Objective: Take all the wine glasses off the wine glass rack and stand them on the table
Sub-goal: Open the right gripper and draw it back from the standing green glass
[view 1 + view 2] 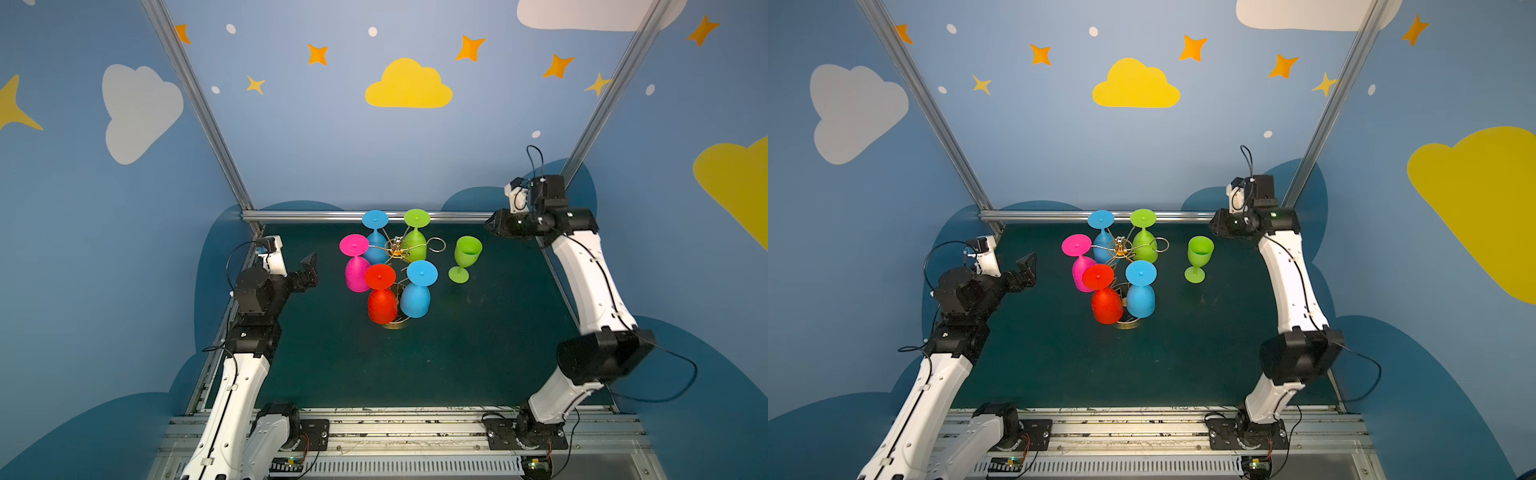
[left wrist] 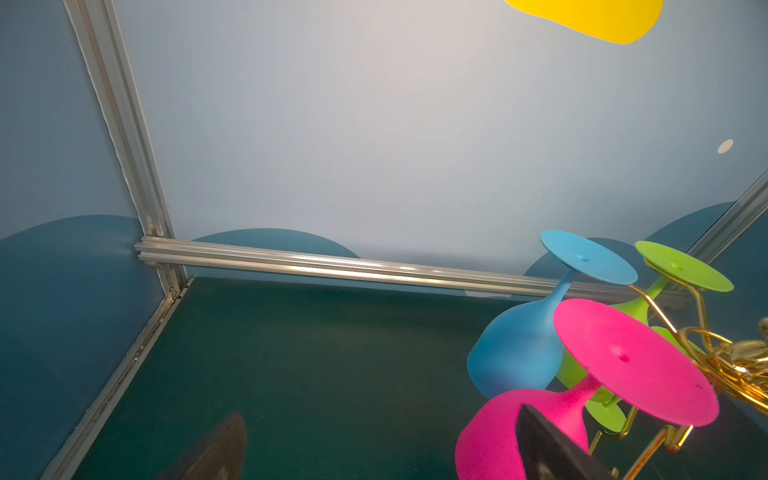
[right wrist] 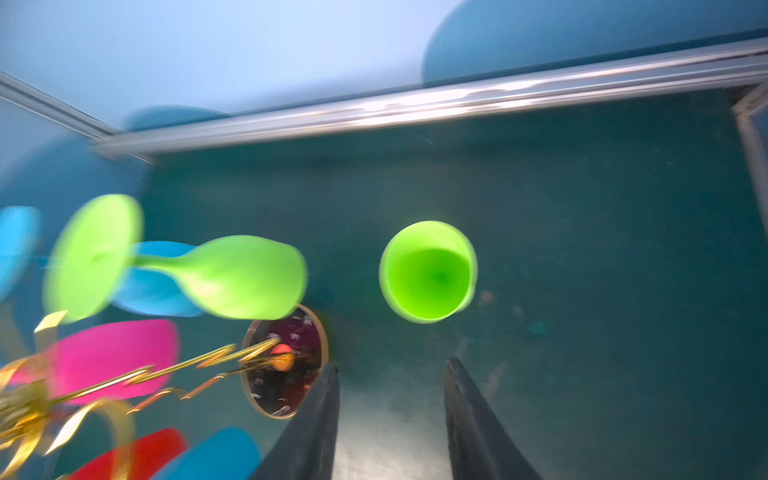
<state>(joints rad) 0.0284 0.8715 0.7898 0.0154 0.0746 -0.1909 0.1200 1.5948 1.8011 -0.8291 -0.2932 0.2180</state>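
Since the green wine glass (image 1: 467, 255) stands upright on the desk (image 1: 415, 365), clear of the wine glass rack (image 1: 397, 248) and just beside its one bare loop, the step in hand looks like the approach to grasp it.

To do it well, the right fingers (image 3: 313, 428) should move in along the line they point, one on each side of the glass, so that nothing nudges the tall, light glass over. They should also keep away from the hanging green glass (image 3: 232, 276) and the gold wire on their rack side.

These fingers are partly apart, with bare desk showing between them. They hold nothing and touch nothing. The upright glass lies ahead of them and lower, well apart, its mouth facing up. The rack's round base (image 3: 286, 361) sits just beyond the finger nearer the rack. This wrist view is smeared, so fine detail is lost.

The left fingers (image 1: 309, 266) are spread wide and empty. The pink glass (image 1: 356, 266) hangs near them on the rack, and in both top views a gap separates them.
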